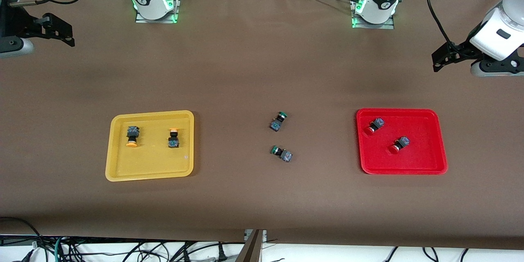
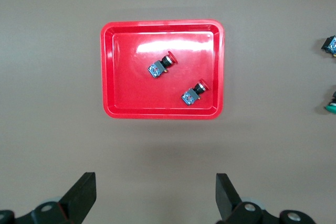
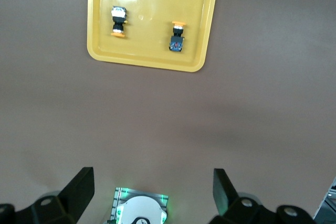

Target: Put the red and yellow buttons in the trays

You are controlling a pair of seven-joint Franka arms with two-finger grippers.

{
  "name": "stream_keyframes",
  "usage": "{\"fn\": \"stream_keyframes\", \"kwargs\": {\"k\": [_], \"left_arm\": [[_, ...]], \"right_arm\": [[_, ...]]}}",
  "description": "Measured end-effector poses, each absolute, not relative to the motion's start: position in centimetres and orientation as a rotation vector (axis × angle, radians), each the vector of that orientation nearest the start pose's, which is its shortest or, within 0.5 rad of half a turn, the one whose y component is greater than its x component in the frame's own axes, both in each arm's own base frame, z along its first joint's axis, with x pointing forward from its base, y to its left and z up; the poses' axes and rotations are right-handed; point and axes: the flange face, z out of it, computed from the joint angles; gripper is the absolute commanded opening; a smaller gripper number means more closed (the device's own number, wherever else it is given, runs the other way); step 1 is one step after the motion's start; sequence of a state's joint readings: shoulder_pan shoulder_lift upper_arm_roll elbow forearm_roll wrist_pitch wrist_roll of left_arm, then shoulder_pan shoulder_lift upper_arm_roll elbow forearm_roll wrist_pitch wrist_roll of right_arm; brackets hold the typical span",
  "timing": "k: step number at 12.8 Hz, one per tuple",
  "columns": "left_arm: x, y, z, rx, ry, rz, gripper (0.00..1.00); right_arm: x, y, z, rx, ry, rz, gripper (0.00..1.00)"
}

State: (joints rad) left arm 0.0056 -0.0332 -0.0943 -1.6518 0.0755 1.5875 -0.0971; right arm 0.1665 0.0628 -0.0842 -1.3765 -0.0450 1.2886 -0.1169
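Observation:
The yellow tray [image 1: 151, 160] holds two yellow buttons [image 1: 132, 135] [image 1: 173, 137]; the right wrist view shows the same tray [image 3: 149, 45] and buttons [image 3: 118, 21] [image 3: 177, 36]. The red tray [image 1: 423, 131] holds two red buttons [image 1: 375, 125] [image 1: 399, 145]; the left wrist view shows that tray [image 2: 131, 93] and those buttons [image 2: 162, 64] [image 2: 195, 92]. My left gripper [image 1: 438, 61] is open and empty, high over the table at the left arm's end [image 2: 155, 190]. My right gripper [image 1: 61, 32] is open and empty, high over the right arm's end [image 3: 152, 187].
Two green-capped switches [image 1: 278, 120] [image 1: 281, 153] lie on the brown table between the trays; they also show at the edge of the left wrist view [image 2: 329, 44] [image 2: 331, 107]. The right arm's base [image 3: 140, 208] lies under the right gripper.

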Motion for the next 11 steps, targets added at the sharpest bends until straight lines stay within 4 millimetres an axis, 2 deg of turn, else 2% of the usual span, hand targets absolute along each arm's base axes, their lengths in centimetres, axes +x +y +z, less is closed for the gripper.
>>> {"fn": "stream_keyframes", "kwargs": {"k": [4,11], "left_arm": [[54.7,-4.6,59.6,-3.079,-0.002,0.076,1.00],[55.1,-4.7,59.1,-3.081,0.001,0.070,1.00]], "right_arm": [[53.2,6.2,64.8,-3.186,-0.125,0.301,1.00],[53.6,5.7,64.0,-3.185,-0.107,0.325,1.00]]}}
